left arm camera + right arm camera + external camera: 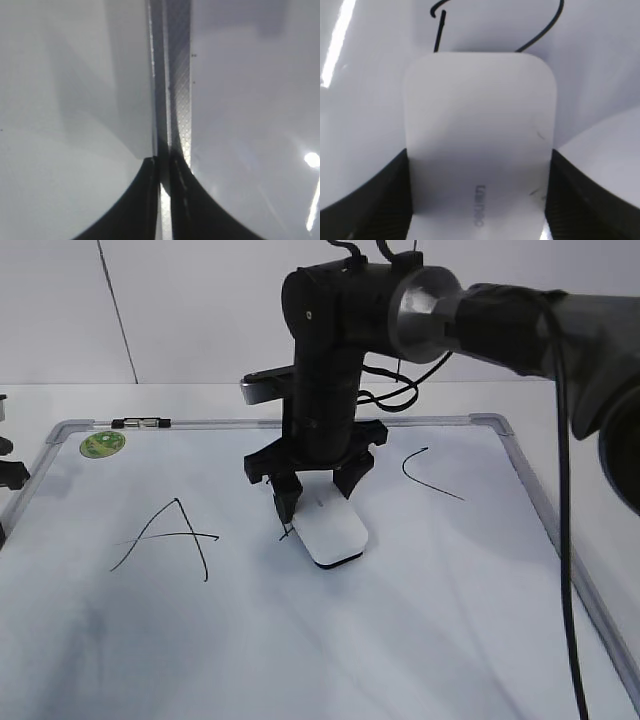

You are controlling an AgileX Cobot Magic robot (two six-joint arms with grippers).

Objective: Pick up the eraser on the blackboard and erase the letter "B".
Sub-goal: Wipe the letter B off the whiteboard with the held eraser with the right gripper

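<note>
With its dark face flat for wiping, the flat white plastic eraser (479,145) is clamped by the right end effector (479,200) (left end effector (165,200) closed, empty) over the partly visible black letter "B" (540,32).

- board (400,620) — white surface, grey metal frame, small black clip on the top edge
- sticker (102,444) — round, green with a lighter green pattern, top-left corner of the board
- letter A (165,535) — thin black strokes
- letter C (428,475) — thin black curve
- letter B (470,22) — black line, only the part past the eraser shows
- eraser (330,531) — white top, dark underside edge; small grey lettering on top in the right wrist view
- right gripper (315,492) — black, on a black arm
- left gripper (165,200) — black fingers with a fine cross-hatched texture
- wall behind — plain pale grey
</note>
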